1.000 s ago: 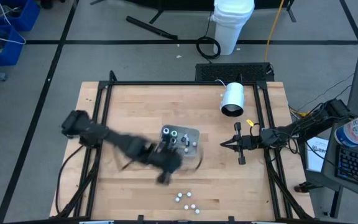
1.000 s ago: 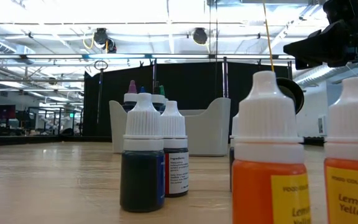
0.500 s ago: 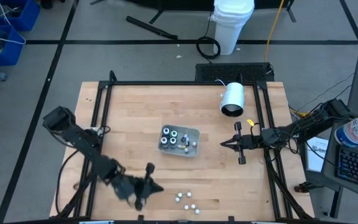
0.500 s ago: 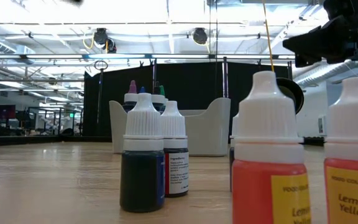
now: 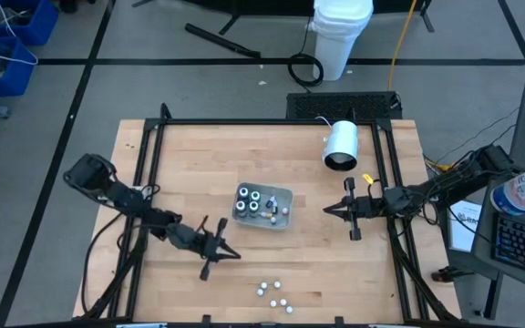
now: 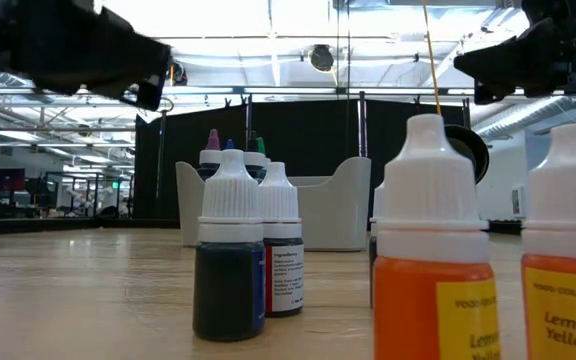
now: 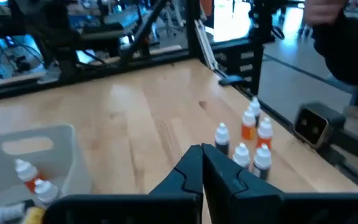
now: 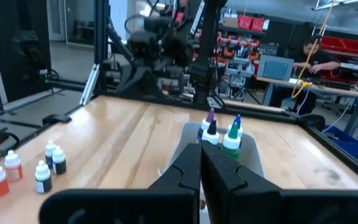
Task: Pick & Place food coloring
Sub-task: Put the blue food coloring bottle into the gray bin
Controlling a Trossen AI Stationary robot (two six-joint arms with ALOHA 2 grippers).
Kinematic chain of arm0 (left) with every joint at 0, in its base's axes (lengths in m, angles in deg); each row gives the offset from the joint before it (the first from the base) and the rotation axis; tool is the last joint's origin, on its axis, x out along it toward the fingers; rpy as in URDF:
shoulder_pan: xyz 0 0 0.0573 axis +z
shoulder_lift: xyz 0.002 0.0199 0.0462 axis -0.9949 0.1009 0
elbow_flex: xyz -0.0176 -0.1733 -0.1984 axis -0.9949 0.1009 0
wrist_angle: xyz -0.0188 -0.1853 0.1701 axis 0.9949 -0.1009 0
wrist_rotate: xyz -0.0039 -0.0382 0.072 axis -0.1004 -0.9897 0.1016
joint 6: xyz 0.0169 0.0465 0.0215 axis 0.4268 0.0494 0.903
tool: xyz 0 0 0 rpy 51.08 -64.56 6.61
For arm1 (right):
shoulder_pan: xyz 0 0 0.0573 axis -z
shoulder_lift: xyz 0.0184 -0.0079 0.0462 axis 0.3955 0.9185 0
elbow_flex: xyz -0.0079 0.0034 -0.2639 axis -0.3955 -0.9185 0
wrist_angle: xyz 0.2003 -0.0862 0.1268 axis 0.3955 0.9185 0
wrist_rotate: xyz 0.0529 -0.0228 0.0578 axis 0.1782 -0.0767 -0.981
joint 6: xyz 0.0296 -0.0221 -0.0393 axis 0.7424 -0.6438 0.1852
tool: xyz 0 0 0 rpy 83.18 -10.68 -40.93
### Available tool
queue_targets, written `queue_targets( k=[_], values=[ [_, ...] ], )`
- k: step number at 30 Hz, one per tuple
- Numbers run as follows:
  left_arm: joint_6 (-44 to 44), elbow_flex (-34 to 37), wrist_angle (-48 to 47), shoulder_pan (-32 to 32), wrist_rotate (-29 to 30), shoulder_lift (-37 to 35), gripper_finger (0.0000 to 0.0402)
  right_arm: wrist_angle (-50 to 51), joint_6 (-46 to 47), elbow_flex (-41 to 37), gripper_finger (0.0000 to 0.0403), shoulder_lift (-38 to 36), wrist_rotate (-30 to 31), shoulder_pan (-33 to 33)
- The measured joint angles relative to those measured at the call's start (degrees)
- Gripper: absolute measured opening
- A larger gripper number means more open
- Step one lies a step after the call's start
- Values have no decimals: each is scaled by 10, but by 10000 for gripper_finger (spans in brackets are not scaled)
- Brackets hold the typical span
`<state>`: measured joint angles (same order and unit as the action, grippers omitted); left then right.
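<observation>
Inside the grey tray (image 5: 285, 195), several upright food coloring bottles (image 5: 255, 202).

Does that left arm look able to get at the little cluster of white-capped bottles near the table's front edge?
Probably yes. The left gripper, fingers shut, hangs beside the white-capped food coloring bottles, with only bare wooden table between them. The grey tray sits farther back, out of the way.

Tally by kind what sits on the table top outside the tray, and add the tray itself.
Loose food coloring bottles: 6
Grey tray: 1
White cylinder: 1
Total: 8
</observation>
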<state>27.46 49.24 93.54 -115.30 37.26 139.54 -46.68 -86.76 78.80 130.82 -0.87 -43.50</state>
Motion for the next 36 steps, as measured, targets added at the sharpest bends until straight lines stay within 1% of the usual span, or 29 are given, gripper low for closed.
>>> queue_targets(
  k=[5,8,12,16,18,21,26,29,31,34,36],
  values=[
    [8,-1,0,-18,1,7,4,3,2,0,0,1,0,0],
    [0,-1,-4,-19,7,8,13,2,2,0,0,1,0,0],
    [-30,-1,-19,-17,20,8,21,1,2,0,0,1,0,0],
    [-85,-3,-33,-11,27,8,7,-1,2,0,0,1,0,0],
    [-94,-20,-63,-13,28,8,4,0,3,0,0,1,0,0],
    [-84,-81,-142,-22,26,16,6,3,11,0,0,1,0,0],
    [-93,-228,-331,-39,39,94,6,10,24,0,0,1,0,0],
    [-119,-296,-385,-53,43,145,15,11,24,0,0,1,0,0],
    [-146,-332,-393,-65,45,175,22,15,24,0,0,1,0,0],
    [-183,-375,-424,-87,71,192,41,14,28,0,0,1,0,0],
    [-199,-395,-450,-103,103,194,61,14,27,0,0,1,0,0]
  ],
)
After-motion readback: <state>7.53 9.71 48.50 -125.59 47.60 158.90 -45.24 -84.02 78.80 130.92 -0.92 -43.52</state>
